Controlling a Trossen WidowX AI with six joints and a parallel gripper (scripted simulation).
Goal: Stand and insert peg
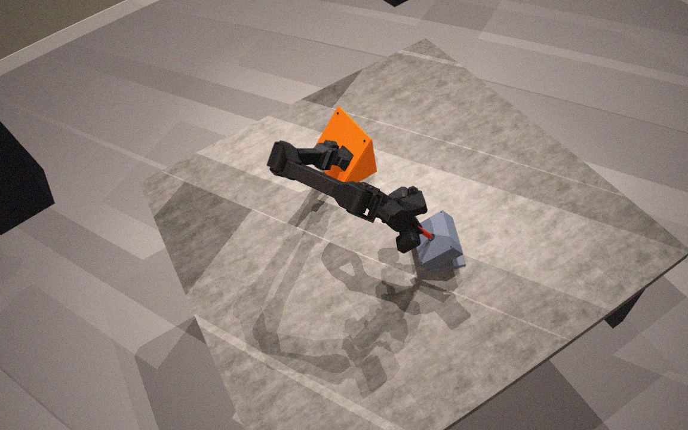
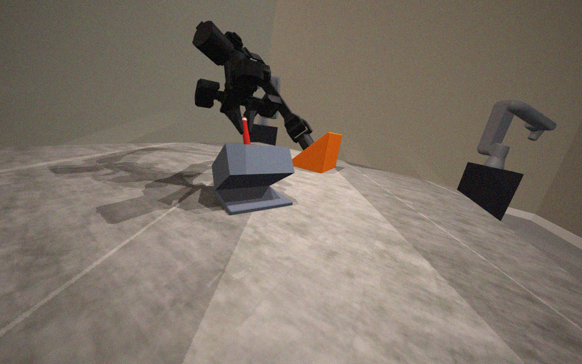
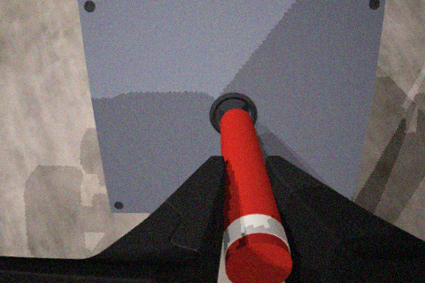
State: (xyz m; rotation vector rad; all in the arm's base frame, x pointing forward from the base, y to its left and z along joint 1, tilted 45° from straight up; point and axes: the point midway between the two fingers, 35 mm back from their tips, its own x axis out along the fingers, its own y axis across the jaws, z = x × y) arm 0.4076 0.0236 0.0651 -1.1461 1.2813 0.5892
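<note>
A red peg [image 1: 425, 232] [image 2: 246, 135] [image 3: 245, 172] with a white band near its upper end is held tilted between the fingers of my gripper [image 2: 246, 129] [image 3: 243, 169], which is shut on it. The blue-grey sloped panel [image 1: 445, 230] [image 2: 256, 158] [image 3: 168, 53] stands just below and in front of the fingers. In the wrist view the peg's plain end is at the dark-rimmed hole [image 3: 215, 114] in the panel's face and covers its lower part. Whether the plain end is inside the hole or just at its mouth I cannot tell. The banded end points back toward the wrist camera.
An orange wedge-shaped block [image 1: 354, 133] [image 2: 325, 153] stands on the table [image 1: 549, 214] [image 2: 329, 271] beside the arm's base. A grey robot arm [image 2: 501, 122] on a black block [image 2: 489, 185] shows in the background at the right of the exterior view.
</note>
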